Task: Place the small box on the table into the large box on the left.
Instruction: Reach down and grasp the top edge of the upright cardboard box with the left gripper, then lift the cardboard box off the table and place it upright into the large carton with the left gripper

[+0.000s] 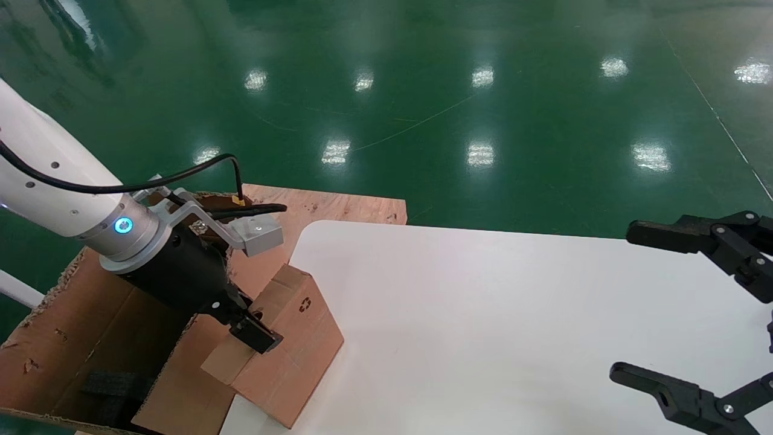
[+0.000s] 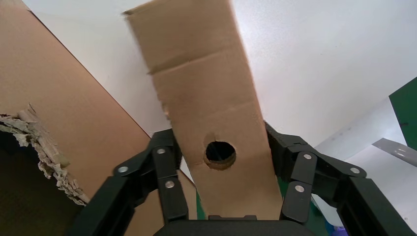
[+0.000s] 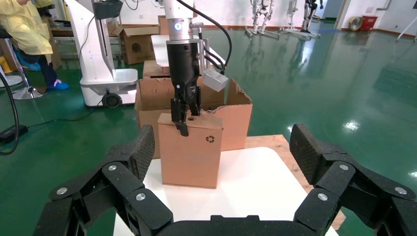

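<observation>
the white table [image 1: 513,314] fills the right and near part of the scene, with a light-brown plywood board [image 1: 338,205] showing past its far left corner. to the left of the table stands the large box [image 1: 72,338], an open brown carton with ragged flap edges and a dark foam piece [image 1: 115,386] lying inside. the small box [image 1: 290,338] stands on end at the table's left edge, just beside the large box, its recycling mark facing the right side of the scene and its bottom edge at or just above the tabletop; which of the two cannot be told. the left hand [image 1: 250,329] comes down on it from above, fingers closed to the width of the box's narrow top end and pressing its two broad faces, one finger [image 2: 164,172] on either side of the round hole [image 2: 220,153]. the right hand [image 1: 694,314] hovers over the table's right side, well apart from the boxes, spread wide with nothing between its fingers.
</observation>
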You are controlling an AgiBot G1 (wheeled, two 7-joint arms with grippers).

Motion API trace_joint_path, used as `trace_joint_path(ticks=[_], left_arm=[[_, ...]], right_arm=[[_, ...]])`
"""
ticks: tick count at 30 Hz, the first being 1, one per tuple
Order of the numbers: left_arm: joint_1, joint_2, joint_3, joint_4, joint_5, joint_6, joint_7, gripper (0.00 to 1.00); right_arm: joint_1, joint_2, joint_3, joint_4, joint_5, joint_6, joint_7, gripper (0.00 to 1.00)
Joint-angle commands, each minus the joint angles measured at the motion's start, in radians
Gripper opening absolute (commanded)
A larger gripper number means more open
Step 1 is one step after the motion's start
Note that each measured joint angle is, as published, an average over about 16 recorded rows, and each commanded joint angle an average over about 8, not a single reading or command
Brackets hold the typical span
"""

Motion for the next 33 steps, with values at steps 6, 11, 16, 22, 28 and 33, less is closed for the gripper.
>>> trace_joint_path(ticks=[6,11,16,22,28,33], left_arm=[[0.000,0.001,0.000,0.003,0.000,-0.001,0.003,0.00],[-0.012,0.001,-0.004,0.010,0.000,-0.011,0.015,0.00],[-0.045,0.007,-0.025,0.039,0.002,-0.039,0.030,0.00],[-0.122,0.064,-0.067,0.203,0.000,-0.056,0.088,0.00],[-0.250,0.141,-0.098,0.513,0.045,-0.055,0.207,0.00],[-0.355,0.179,-0.112,0.759,0.087,-0.068,0.341,0.00]], right_arm=[[0.000,0.000,0.000,0.000,0.000,0.000,0.000,1.00],[0.000,0.000,0.000,0.000,0.000,0.000,0.000,1.00],[0.000,0.000,-0.001,-0.001,0.000,0.000,0.000,1.00],[0.001,0.000,-0.001,-0.001,0.000,0.000,-0.001,1.00],[0.001,0.000,-0.001,-0.001,0.001,0.000,-0.001,1.00],[0.001,0.000,-0.002,-0.001,0.001,0.000,-0.001,1.00]])
